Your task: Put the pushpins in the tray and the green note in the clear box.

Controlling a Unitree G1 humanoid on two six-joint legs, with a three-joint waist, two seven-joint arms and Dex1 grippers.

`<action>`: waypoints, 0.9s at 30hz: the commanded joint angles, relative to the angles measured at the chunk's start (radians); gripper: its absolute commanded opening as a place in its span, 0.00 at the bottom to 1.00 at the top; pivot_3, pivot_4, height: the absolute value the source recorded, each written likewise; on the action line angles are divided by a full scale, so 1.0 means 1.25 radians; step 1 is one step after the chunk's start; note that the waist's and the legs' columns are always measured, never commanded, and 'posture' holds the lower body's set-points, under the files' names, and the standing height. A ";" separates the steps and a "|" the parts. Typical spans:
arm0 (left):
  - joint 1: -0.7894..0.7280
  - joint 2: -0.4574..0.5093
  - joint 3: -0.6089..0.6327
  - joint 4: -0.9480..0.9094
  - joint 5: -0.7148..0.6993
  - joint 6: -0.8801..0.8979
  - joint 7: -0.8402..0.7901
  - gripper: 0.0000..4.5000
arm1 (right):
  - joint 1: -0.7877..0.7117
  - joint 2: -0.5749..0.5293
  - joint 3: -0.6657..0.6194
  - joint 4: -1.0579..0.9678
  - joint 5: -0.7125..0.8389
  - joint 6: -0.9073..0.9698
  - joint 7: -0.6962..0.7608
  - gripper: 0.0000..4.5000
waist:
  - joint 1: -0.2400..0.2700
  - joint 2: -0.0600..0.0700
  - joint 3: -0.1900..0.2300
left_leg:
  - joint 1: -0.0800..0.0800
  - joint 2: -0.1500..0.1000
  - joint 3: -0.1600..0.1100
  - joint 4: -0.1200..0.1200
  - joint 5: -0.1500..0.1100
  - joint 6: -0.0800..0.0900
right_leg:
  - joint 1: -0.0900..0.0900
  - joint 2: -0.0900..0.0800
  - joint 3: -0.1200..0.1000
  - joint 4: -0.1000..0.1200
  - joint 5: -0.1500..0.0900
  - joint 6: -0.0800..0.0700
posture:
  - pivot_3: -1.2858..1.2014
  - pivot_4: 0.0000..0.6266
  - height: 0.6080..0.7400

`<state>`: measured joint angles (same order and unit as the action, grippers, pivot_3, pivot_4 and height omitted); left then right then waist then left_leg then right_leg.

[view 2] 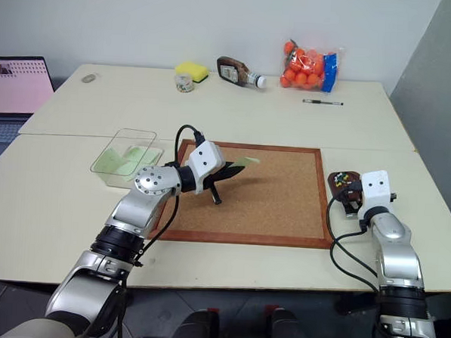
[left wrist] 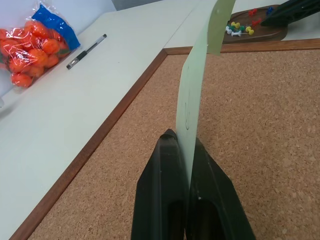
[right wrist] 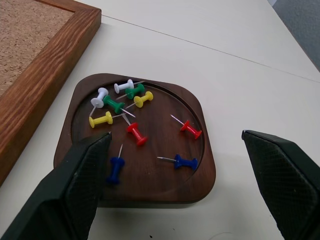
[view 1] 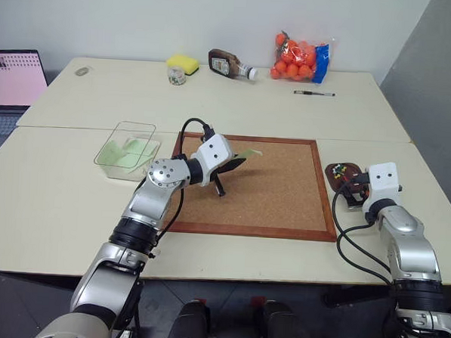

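Left wrist view: left tool (left wrist: pixel 190 150) clamped on green note (left wrist: pixel 192 100); right tool (right wrist: pixel 175 190) apart over tray (right wrist: pixel 200 175), pushpins (right wrist: pixel 136 134) in. Next, probably: carry note to clear box (view 1: pixel 118 163).

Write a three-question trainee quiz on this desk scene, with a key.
1. True or false: the left hand is shut on the green note.
2. Where do the pushpins lie? A) on the cork board B) in the tray C) in the clear box
3. Fill in: the right hand hangs open over the ____.

Key: 1 true; 2 B; 3 tray.
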<state>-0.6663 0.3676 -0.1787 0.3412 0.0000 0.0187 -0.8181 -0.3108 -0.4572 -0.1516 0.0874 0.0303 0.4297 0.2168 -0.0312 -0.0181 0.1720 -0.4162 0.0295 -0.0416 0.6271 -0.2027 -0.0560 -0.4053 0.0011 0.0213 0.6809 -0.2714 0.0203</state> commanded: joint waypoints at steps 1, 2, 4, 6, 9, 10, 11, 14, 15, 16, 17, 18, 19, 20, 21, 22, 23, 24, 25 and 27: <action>-0.016 0.002 0.005 -0.010 -0.003 -0.014 0.003 0.00 | 0.003 -0.006 -0.010 -0.021 -0.005 0.003 -0.006 0.99 | 0.000 0.000 0.000 | 0.000 0.000 0.000 0.000 0.000 0.000 | 0.000 0.000 0.000 0.000 0.000 0.000 | 0.52 0.24 1.00; -0.017 0.002 0.005 -0.009 -0.002 -0.015 0.003 0.00 | 0.002 0.002 -0.019 -0.030 0.006 -0.004 -0.006 0.99 | 0.000 0.000 0.000 | 0.000 0.000 0.000 0.000 0.000 0.000 | 0.000 0.000 0.000 0.000 0.000 0.000 | 0.52 0.24 1.00; -0.018 0.004 0.007 -0.010 -0.003 -0.015 0.004 0.00 | 0.003 0.012 -0.033 -0.050 0.028 -0.010 0.001 0.99 | 0.000 0.000 0.000 | 0.000 0.000 0.000 0.000 0.000 0.000 | 0.000 0.000 0.000 0.000 0.000 0.000 | 0.52 0.24 1.00; -0.019 0.006 0.011 -0.012 -0.003 -0.015 0.006 0.00 | 0.007 0.023 -0.045 -0.075 0.054 -0.010 0.015 0.99 | 0.000 0.000 0.000 | 0.000 0.000 0.000 0.000 0.000 0.000 | 0.000 0.000 0.000 0.000 0.000 0.000 | 0.52 0.24 1.00; -0.026 0.014 0.023 -0.025 -0.007 -0.007 0.014 0.00 | 0.028 0.033 -0.068 -0.151 0.110 0.013 0.041 0.99 | 0.000 0.000 0.000 | 0.000 0.000 0.000 0.000 0.000 0.000 | 0.000 0.000 0.000 0.000 0.000 0.000 | 0.52 0.24 1.00; -0.027 0.016 0.026 -0.028 -0.008 -0.005 0.015 0.00 | 0.033 0.033 -0.073 -0.168 0.122 0.020 0.045 0.99 | 0.000 0.000 0.000 | 0.000 0.000 0.000 0.000 0.000 0.000 | 0.000 0.000 0.000 0.000 0.000 0.000 | 0.52 0.24 1.00; -0.030 0.017 0.031 -0.034 -0.011 0.003 0.019 0.00 | 0.039 0.036 -0.082 -0.187 0.140 0.033 0.048 0.99 | 0.001 0.000 0.000 | 0.000 0.000 0.000 0.000 0.000 0.000 | 0.000 0.000 0.000 0.000 0.000 0.000 | 0.52 0.24 1.00; -0.049 0.034 0.083 -0.080 -0.034 0.075 0.052 0.00 | 0.077 0.039 -0.106 -0.282 0.208 0.075 0.076 0.99 | 0.001 0.000 0.000 | 0.000 0.000 0.000 0.000 0.000 0.000 | 0.000 0.000 0.000 0.000 0.000 0.000 | 0.52 0.24 1.00; -0.052 0.038 0.096 -0.093 -0.040 0.097 0.061 0.00 | 0.085 0.037 -0.107 -0.303 0.221 0.081 0.083 0.99 | 0.001 0.000 0.000 | 0.000 0.000 0.000 0.000 0.000 0.000 | 0.000 0.000 0.000 0.000 0.000 0.000 | 0.52 0.24 1.00; -0.055 0.043 0.108 -0.105 -0.045 0.118 0.071 0.00 | 0.090 0.038 -0.109 -0.318 0.238 0.090 0.090 0.99 | -0.001 0.000 0.000 | 0.000 0.000 -0.001 0.000 0.000 0.000 | 0.000 0.000 -0.001 0.000 0.000 0.000 | 0.52 0.24 1.00; -0.056 0.052 0.122 -0.118 -0.051 0.145 0.080 0.00 | 0.094 0.036 -0.105 -0.335 0.256 0.094 0.105 0.99 | -0.001 0.000 0.000 | 0.000 0.000 -0.001 0.000 0.000 0.000 | 0.000 0.000 0.000 0.000 0.000 0.000 | 0.52 0.24 1.00; -0.056 0.061 0.134 -0.131 -0.056 0.168 0.087 0.00 | 0.098 0.031 -0.097 -0.351 0.269 0.094 0.121 0.99 | -0.002 0.000 0.000 | 0.000 0.000 -0.001 0.000 0.000 0.000 | 0.000 0.000 0.000 0.000 0.000 0.000 | 0.52 0.24 1.00; -0.057 0.070 0.145 -0.141 -0.060 0.188 0.094 0.00 | 0.100 0.025 -0.085 -0.365 0.274 0.088 0.138 0.99 | -0.002 0.000 0.000 | 0.000 0.000 0.000 0.000 0.000 0.000 | 0.000 0.000 0.000 0.000 0.000 0.000 | 0.52 0.24 1.00; -0.054 0.084 0.159 -0.152 -0.062 0.211 0.102 0.00 | 0.099 0.011 -0.061 -0.384 0.278 0.084 0.167 0.99 | -0.003 0.000 0.000 | 0.000 0.000 0.000 0.000 0.000 0.000 | 0.000 0.000 0.000 0.000 0.000 0.000 | 0.52 0.24 1.00; -0.051 0.097 0.171 -0.161 -0.062 0.231 0.111 0.00 | 0.096 -0.002 -0.037 -0.400 0.281 0.083 0.194 0.99 | -0.003 0.000 0.000 | 0.000 0.000 0.000 0.000 0.000 0.000 | 0.000 0.000 0.000 0.000 0.000 0.000 | 0.52 0.24 1.00; -0.045 0.113 0.183 -0.171 -0.059 0.252 0.122 0.00 | 0.088 -0.010 -0.013 -0.416 0.286 0.087 0.218 0.99 | -0.003 0.000 0.000 | 0.000 0.000 0.000 0.000 0.000 0.000 | 0.000 0.000 0.000 0.000 0.000 0.000 | 0.52 0.24 1.00; -0.038 0.128 0.193 -0.179 -0.055 0.271 0.135 0.00 | 0.076 -0.016 0.009 -0.427 0.292 0.094 0.235 0.99 | -0.005 0.000 0.000 | 0.000 0.000 0.000 0.000 0.000 0.000 | 0.000 0.000 0.000 0.000 0.000 0.000 | 0.52 0.24 1.00; -0.028 0.144 0.205 -0.186 -0.049 0.290 0.151 0.00 | 0.057 -0.022 0.035 -0.432 0.301 0.112 0.252 0.99 | -0.005 0.000 0.000 | 0.001 0.001 0.000 0.000 0.000 0.000 | 0.000 0.000 0.000 0.000 0.000 0.000 | 0.52 0.24 1.00; -0.018 0.157 0.217 -0.190 -0.045 0.307 0.167 0.00 | 0.038 -0.027 0.061 -0.433 0.306 0.127 0.267 0.99 | -0.007 0.000 0.000 | 0.001 0.001 0.000 0.000 0.000 0.000 | 0.000 0.000 0.000 0.000 0.000 0.000 | 0.52 0.24 1.00; 0.007 0.183 0.244 -0.199 -0.045 0.349 0.191 0.00 | -0.015 -0.039 0.125 -0.416 0.288 0.155 0.293 0.99 | -0.011 0.000 0.000 | 0.001 0.001 0.000 0.000 0.000 0.000 | 0.000 0.000 0.000 0.000 0.000 0.000 | 0.52 0.24 1.00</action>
<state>-0.6592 0.5787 0.0896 0.1274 -0.0599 0.4299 -0.6020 -0.3019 -0.4965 -0.0166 -0.4070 0.3838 0.6097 0.5576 -0.0448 -0.0176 0.1725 -0.4150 0.0305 -0.0418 0.6271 -0.2027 -0.0559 -0.4053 0.0017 0.0214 0.6816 -0.2714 0.0205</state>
